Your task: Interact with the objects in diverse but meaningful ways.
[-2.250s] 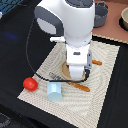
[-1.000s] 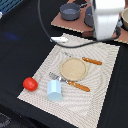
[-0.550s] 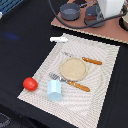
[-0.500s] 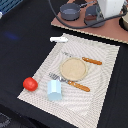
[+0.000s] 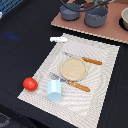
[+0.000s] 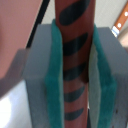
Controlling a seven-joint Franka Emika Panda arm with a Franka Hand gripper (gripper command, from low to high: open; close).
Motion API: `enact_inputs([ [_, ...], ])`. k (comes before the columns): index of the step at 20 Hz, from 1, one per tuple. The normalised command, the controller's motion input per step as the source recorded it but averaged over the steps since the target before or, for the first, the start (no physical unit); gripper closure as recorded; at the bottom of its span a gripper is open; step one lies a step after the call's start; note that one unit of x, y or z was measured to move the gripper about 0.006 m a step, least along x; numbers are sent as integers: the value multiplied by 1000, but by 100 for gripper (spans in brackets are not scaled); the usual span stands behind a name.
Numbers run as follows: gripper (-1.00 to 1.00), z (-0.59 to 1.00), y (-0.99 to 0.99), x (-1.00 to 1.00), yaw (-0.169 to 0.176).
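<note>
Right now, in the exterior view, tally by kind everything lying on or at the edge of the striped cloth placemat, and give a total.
Tan round plate: 1
Orange-handled metal utensils: 2
Pale blue plastic cup: 1
Small red tomato: 1
White flat piece: 1
Total: 6

A small red tomato (image 5: 30, 83) lies just beside a pale blue cup (image 5: 54, 90) on the placemat (image 5: 105, 95).

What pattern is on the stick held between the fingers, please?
Reddish-brown with dark oval stripes, seen best in the wrist view: the sausage stick.
</note>
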Motion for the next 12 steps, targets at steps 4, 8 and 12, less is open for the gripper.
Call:
enact_inputs([
  [4, 100, 3, 877, -217, 10],
  [8, 100, 0, 863, -20, 16],
  [12, 100, 0, 701, 253, 16],
])
